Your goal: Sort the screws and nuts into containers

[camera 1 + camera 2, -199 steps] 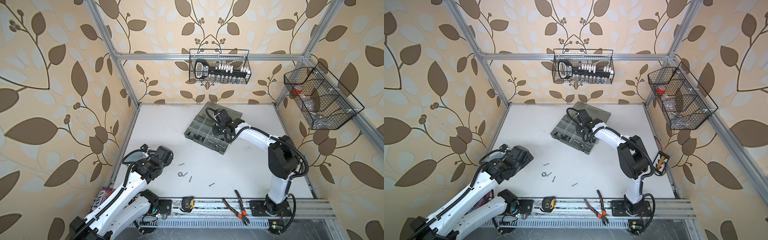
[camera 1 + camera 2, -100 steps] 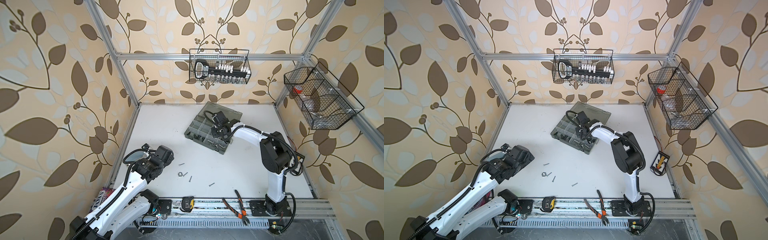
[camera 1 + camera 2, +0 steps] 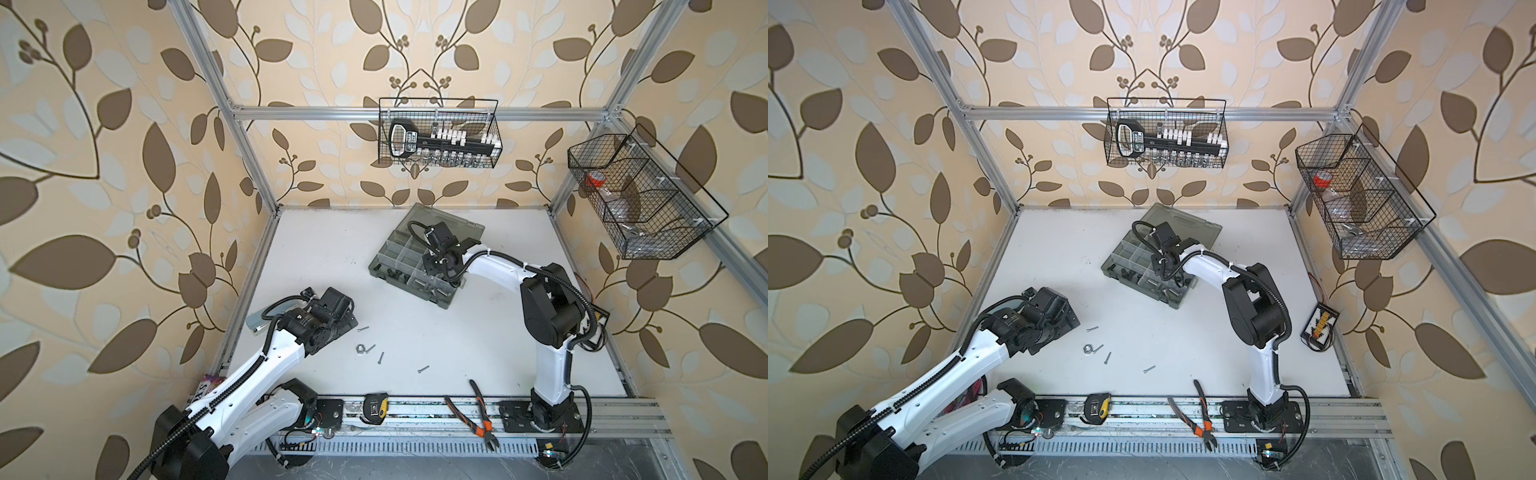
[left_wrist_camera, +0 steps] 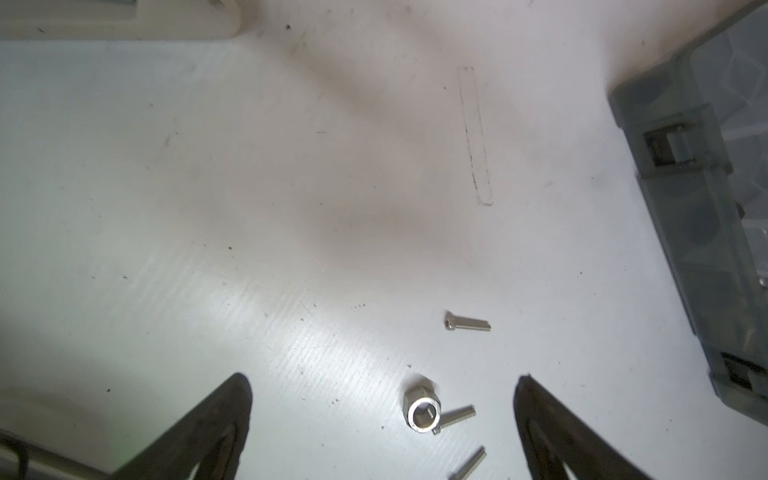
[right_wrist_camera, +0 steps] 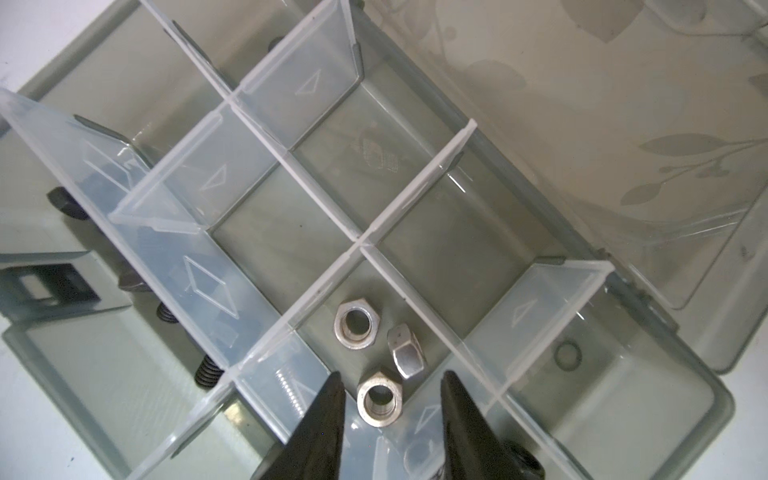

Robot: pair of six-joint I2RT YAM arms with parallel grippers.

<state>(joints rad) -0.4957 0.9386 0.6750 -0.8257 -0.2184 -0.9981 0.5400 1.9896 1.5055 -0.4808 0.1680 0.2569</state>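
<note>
The grey organiser box (image 3: 399, 254) lies open at the back middle of the table, and my right gripper (image 3: 437, 266) hangs over it. In the right wrist view that gripper (image 5: 392, 376) is open just above a container (image 5: 415, 291) holding three silver nuts (image 5: 355, 323). The nearest nut (image 5: 379, 400) lies free between the fingers. Black screws (image 5: 208, 372) lie in a neighbouring container. My left gripper (image 4: 382, 380) is open low over the table, with a loose silver nut (image 4: 422, 411) and thin screws (image 4: 467, 326) before it. In both top views they lie right of it (image 3: 360, 348) (image 3: 1087, 348).
Orange-handled pliers (image 3: 478, 411) and a tape measure (image 3: 376, 409) lie on the front rail. Black wire baskets hang on the back wall (image 3: 438, 133) and on the right wall (image 3: 640, 195). A small circuit board (image 3: 1318, 324) sits at the table's right edge.
My right gripper's jaws have spread apart over the box, and that arm's elbow has swung left. The left arm has moved a little lower and to the right.
</note>
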